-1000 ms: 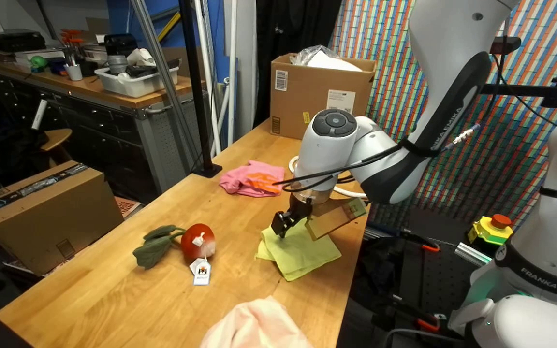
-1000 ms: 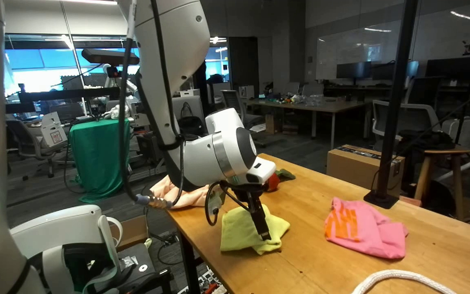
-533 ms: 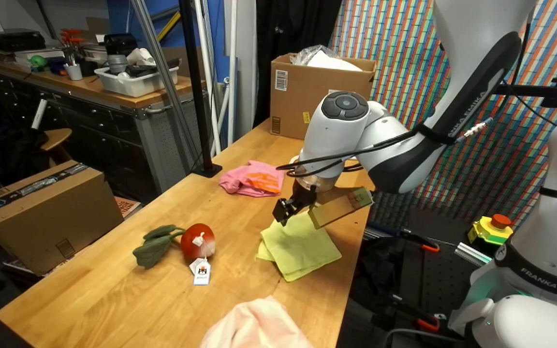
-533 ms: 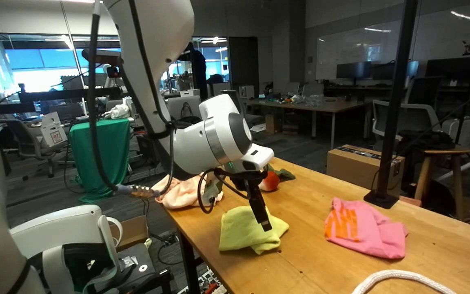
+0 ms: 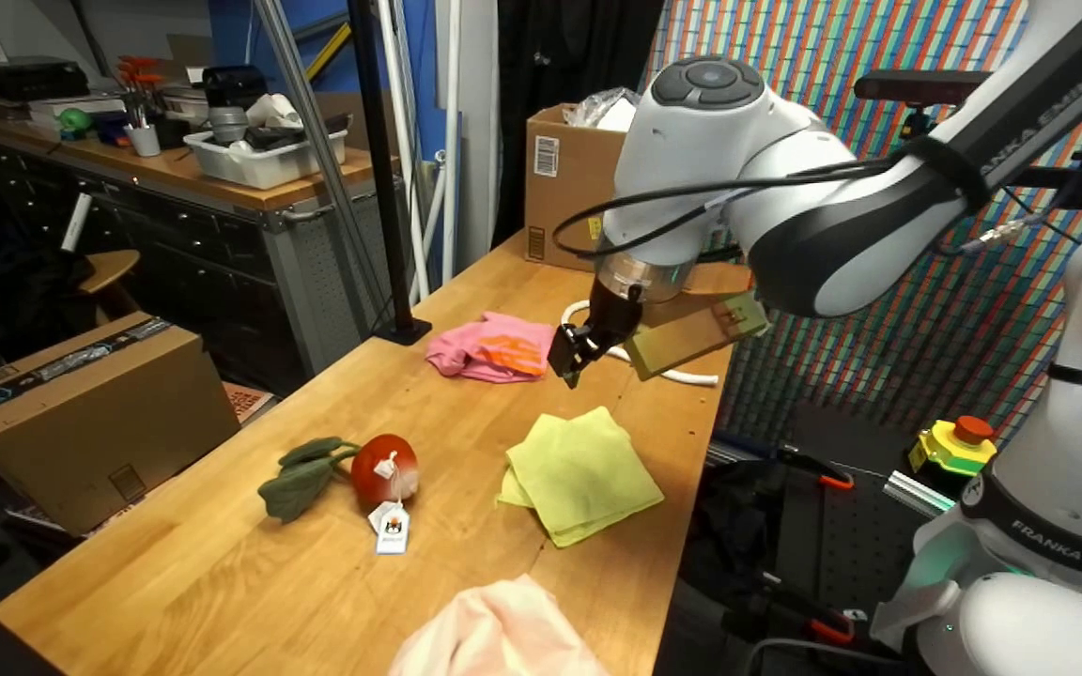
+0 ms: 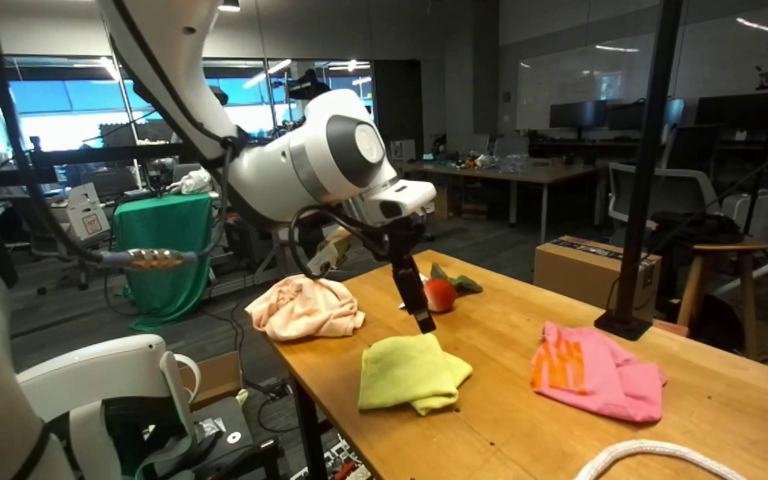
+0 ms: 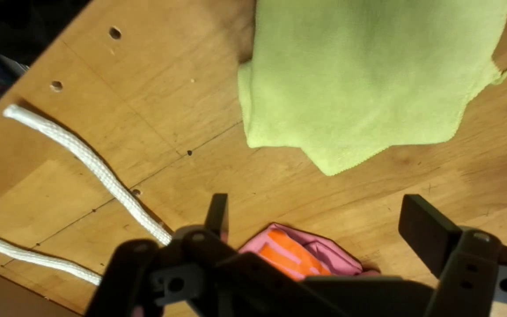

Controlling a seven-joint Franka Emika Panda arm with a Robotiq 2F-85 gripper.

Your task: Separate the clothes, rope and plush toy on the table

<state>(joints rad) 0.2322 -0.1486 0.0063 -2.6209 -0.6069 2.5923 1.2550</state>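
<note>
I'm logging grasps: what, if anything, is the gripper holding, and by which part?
Nothing is held: the gripper is open, its fingers well apart.

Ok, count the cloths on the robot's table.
3: yellow-green cloth, between the others; pink cloth, beside the black post; peach cloth, at the edge of the table. Folds could hide more.

"FRANKA EMIKA" stands on the robot base (image 5: 1053, 530), "ANKA EMIKA" on the forearm (image 5: 1039, 111).

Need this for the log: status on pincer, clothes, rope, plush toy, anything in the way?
Pincer open, empty, above table. Lime cloth, pink cloth, peach cloth, rope and plush toy lying apart. Black post near pink cloth, possible obstacle.
</note>
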